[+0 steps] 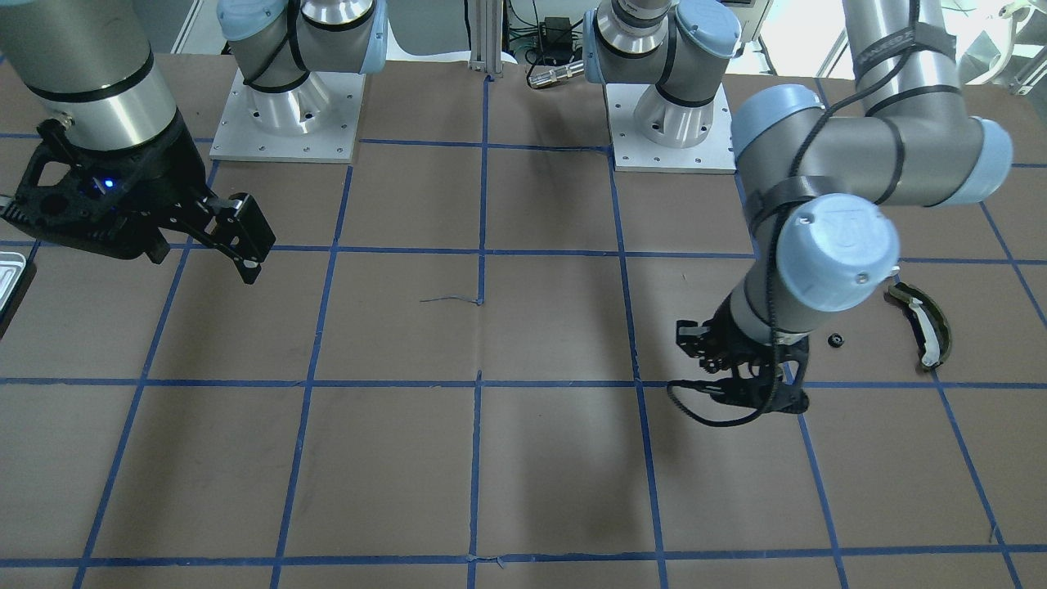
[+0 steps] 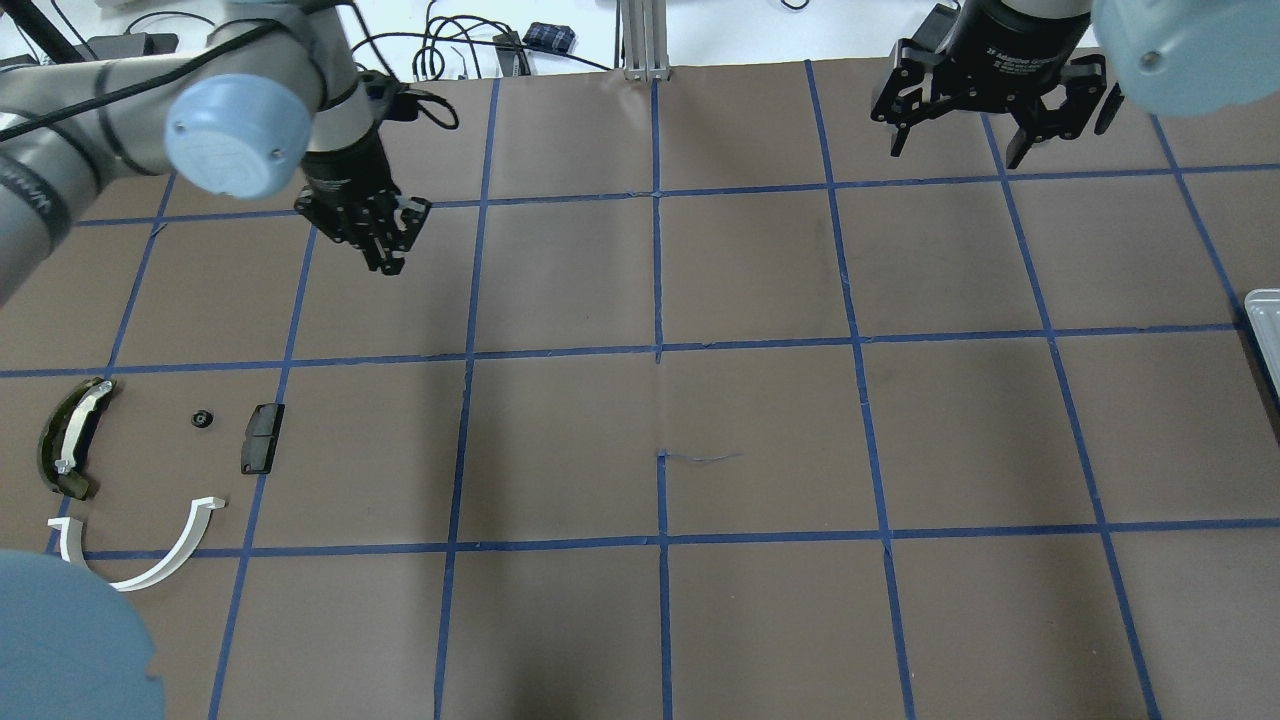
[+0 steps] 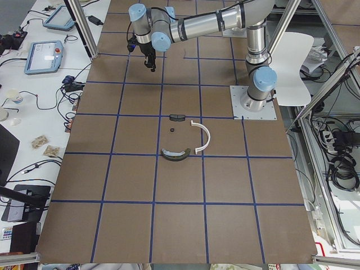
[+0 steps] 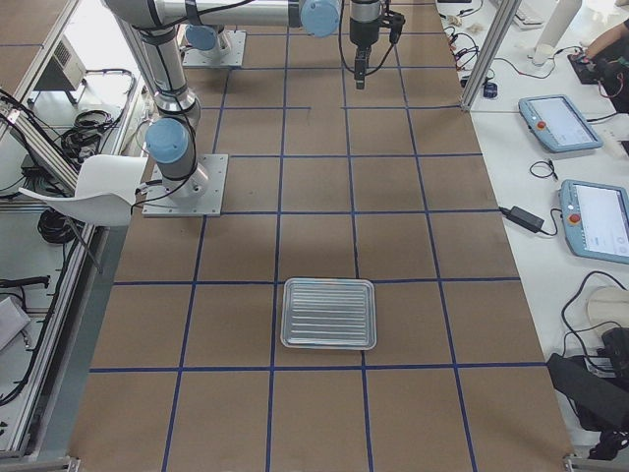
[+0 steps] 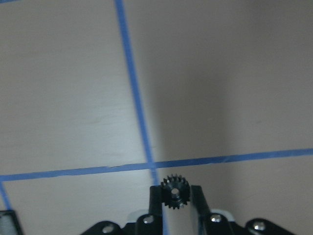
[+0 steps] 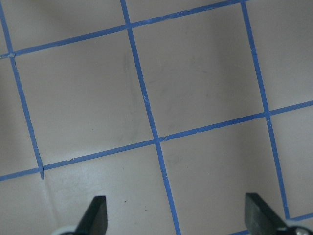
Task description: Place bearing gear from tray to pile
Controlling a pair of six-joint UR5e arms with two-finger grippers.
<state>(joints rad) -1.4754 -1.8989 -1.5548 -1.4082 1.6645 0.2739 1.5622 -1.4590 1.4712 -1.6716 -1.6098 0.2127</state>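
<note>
My left gripper [image 2: 385,245] is shut on a small black toothed bearing gear [image 5: 175,192], held between its fingers [image 5: 155,198] above the brown table. It hangs beyond the pile and toward the table's middle. The pile holds a white half-ring arc [image 2: 150,555], a black block [image 2: 262,438], an olive curved piece with a white strip [image 2: 70,440] and a small black round part [image 2: 203,419]. My right gripper [image 2: 955,150] is open and empty, far from the silvery tray [image 4: 329,313], whose edge also shows in the overhead view [image 2: 1265,320]. The tray looks empty.
Blue tape lines divide the brown table into squares. The arm bases [image 1: 286,114] stand at the robot's side of the table. In the front view my left gripper [image 1: 736,380] hangs near the round part [image 1: 835,340] and the olive piece [image 1: 924,323].
</note>
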